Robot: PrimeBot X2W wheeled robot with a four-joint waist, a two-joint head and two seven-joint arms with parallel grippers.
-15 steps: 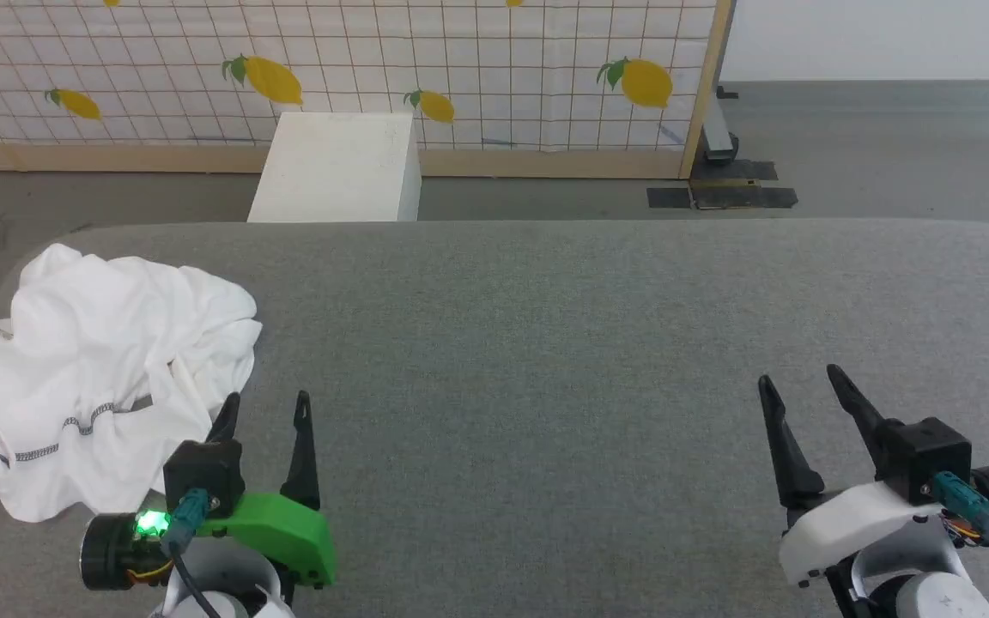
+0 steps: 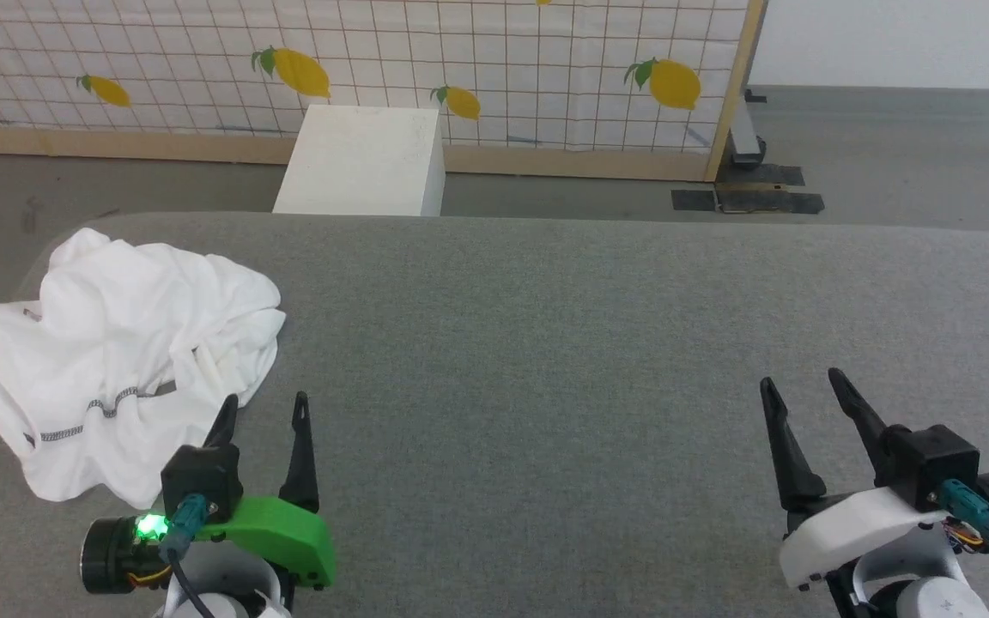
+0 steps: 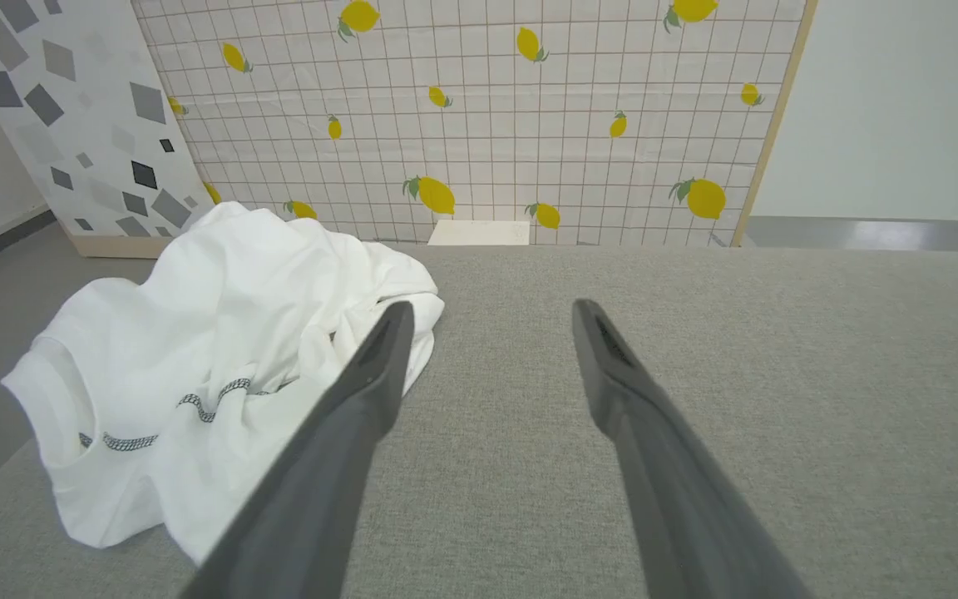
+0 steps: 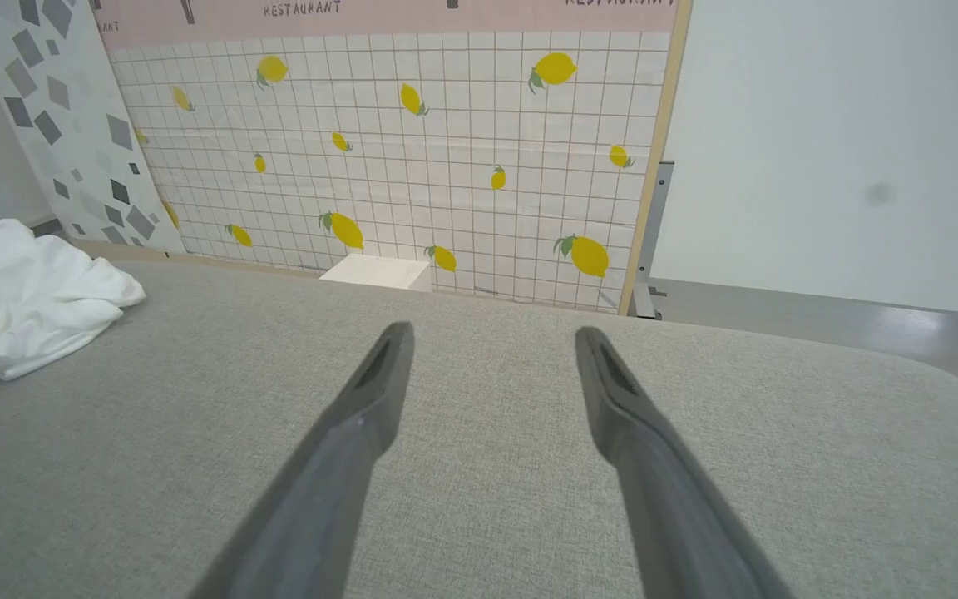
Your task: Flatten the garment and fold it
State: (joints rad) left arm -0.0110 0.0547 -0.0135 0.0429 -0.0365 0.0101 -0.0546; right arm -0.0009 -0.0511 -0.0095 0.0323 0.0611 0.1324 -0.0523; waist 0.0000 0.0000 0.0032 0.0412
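The garment (image 2: 117,360) is seen crumpled by the left edge of the tabletop (image 2: 546,343), judged light and limp, best taken along its stitched seam (image 2: 87,421), while the left gripper (image 2: 267,396) and right gripper (image 2: 800,376) are held spread wide, empty.

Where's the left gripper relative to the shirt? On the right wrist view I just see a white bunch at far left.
Observer: Left gripper sits at the right edge of the garment, jaws open, nothing between them.
Operator: Shirt flat at all?
Observer: No, a crumpled heap; a dark zigzag seam faces up on the near side.
Operator: Overhanging?
Observer: It reaches the left edge of the table; can't tell if it overhangs.
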